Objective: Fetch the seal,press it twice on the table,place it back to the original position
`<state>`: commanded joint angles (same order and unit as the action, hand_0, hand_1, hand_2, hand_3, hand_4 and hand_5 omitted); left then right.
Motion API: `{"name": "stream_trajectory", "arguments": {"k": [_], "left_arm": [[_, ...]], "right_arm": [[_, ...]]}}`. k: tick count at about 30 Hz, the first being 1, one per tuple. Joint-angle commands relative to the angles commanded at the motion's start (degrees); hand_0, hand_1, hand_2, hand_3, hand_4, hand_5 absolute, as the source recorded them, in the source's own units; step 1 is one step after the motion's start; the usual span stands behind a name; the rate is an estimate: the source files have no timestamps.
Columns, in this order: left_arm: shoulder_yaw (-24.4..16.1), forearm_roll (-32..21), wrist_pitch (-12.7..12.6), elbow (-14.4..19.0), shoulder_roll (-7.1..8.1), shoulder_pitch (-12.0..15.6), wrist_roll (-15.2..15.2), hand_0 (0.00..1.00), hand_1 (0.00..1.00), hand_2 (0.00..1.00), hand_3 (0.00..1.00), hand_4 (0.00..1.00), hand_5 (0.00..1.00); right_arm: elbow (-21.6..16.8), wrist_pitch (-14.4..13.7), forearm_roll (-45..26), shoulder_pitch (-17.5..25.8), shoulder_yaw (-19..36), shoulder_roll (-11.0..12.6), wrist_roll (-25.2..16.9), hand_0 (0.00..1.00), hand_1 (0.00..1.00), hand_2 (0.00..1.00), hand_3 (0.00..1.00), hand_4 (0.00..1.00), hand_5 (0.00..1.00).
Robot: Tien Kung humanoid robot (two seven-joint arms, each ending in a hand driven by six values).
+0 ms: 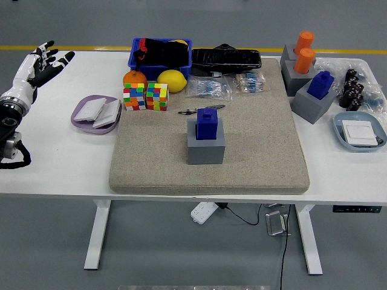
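A blue seal [208,122] stands upright in a grey square holder [206,145] in the middle of the beige felt mat [260,157]. My left hand [43,63] hovers over the table's far left edge, well away from the seal, fingers spread and holding nothing. The right arm does not show. A second blue seal [320,84] sits in a grey holder [311,106] at the mat's right edge, and two orange seals [304,51] stand in a grey block behind it.
A purple dish [81,118] with white cards lies left of the mat. Two colour cubes [146,96], an orange [134,78], a lemon [172,80] and a blue bin [159,53] line the back. A blue tray [360,142] and black pieces [352,88] sit at right.
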<state>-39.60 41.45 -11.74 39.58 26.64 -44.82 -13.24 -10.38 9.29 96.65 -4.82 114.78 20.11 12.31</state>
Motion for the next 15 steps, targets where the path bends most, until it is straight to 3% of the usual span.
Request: {"name": "stream_trajectory", "arguments": {"k": [15], "left_arm": [[0.0, -0.7, 0.0, 0.3, 0.22, -0.3, -0.1, 0.957, 0.952, 0.943, 0.971, 0.899, 0.644]], "right_arm": [[0.0, 0.0, -0.1, 0.1, 0.1, -0.1, 0.0, 0.869, 0.739, 0.713, 0.720, 0.826, 0.508]]}}
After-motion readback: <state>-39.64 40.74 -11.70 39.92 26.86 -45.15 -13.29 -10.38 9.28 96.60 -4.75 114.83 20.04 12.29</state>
